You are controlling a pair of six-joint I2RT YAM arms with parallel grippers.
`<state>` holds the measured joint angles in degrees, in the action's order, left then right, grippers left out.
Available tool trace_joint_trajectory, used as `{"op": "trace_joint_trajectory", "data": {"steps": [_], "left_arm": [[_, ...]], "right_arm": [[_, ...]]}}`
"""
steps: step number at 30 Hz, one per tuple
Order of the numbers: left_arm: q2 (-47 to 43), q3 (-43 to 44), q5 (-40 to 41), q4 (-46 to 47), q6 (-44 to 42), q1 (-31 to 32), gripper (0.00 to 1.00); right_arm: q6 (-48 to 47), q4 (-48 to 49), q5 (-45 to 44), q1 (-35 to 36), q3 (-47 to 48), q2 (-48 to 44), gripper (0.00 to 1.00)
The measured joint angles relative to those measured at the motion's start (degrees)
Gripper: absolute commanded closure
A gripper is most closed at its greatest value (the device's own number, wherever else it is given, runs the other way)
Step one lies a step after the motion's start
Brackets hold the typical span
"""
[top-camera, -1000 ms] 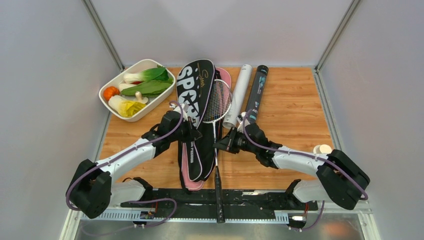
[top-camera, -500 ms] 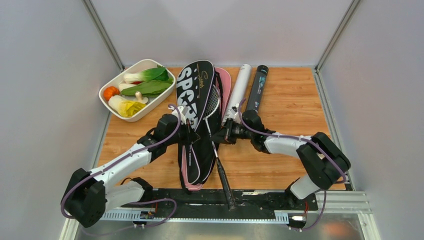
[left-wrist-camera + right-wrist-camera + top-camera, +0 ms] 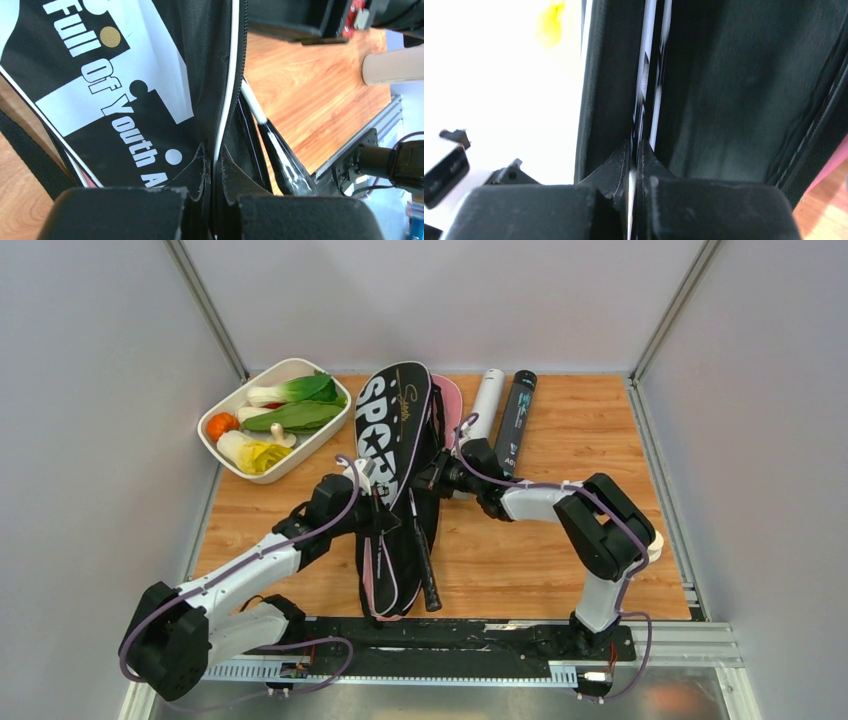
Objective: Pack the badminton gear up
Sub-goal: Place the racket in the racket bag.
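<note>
The left gripper (image 3: 212, 167) has its fingers pinched together on the open zipper edge of the black cover (image 3: 125, 75). The right gripper (image 3: 634, 160) is clamped on the shaft of the racket (image 3: 646, 75), deep inside that cover. From above, the racket head looks hidden in the cover while the handle (image 3: 428, 590) pokes out at the near end, so this racket seems mostly in but not zipped. The pink cover (image 3: 452, 398) lies beneath. The white tube (image 3: 487, 390) and black tube (image 3: 515, 420) lie just beside, apparently not yet packed.
</note>
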<state>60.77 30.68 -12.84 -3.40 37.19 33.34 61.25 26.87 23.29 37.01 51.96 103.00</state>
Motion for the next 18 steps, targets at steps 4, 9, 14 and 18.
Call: {"op": "trace_joint_trajectory", "data": {"steps": [4, 9, 14, 18], "left_arm": [[-1.40, -2.25, -1.64, 1.51, 2.05, 0.00, 1.00], [-3.23, -3.69, -2.64, 3.21, 4.98, 0.00, 1.00], [-5.25, -4.13, -1.40, 3.61, 7.32, -0.50, 1.00], [-7.50, -4.68, -0.31, 4.07, 9.25, -0.76, 1.00]], "right_arm": [[0.48, 1.14, -5.16, 0.46, 2.12, 2.38, 1.00], [1.05, 1.14, -9.44, 0.87, 6.73, 6.84, 1.00], [1.01, 0.72, -12.57, 2.34, 9.64, 9.35, 1.00], [1.05, -0.83, -14.47, 3.78, 12.50, 11.96, 1.00]]}}
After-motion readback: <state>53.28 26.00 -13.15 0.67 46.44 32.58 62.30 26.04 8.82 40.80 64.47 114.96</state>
